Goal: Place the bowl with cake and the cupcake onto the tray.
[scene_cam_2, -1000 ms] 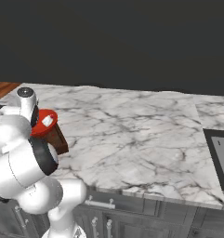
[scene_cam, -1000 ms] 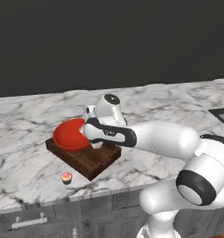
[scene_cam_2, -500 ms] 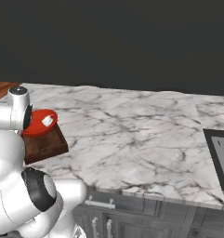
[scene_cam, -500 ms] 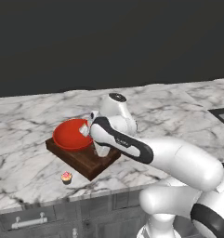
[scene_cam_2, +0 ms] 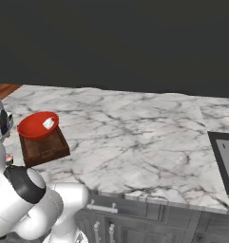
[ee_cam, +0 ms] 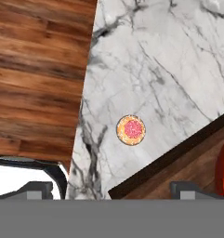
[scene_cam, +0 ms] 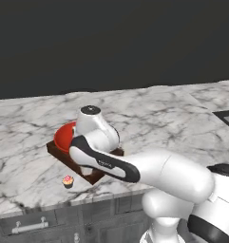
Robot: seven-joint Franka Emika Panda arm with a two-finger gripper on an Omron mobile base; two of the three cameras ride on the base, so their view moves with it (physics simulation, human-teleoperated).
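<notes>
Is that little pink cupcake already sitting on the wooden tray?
No, the cupcake stands on the marble counter, just off the tray near its corner.

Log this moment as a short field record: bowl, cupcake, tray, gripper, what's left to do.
bowl with cake: red bowl sits on the tray, at its far end, white wedge inside
cupcake: cupcake stands on the marble counter, beside the tray, apart from it
tray: tray near the counter's front edge, near half bare
gripper: gripper open, holding nothing, looking down on the cupcake
left to do: cupcake not yet on the tray
</notes>
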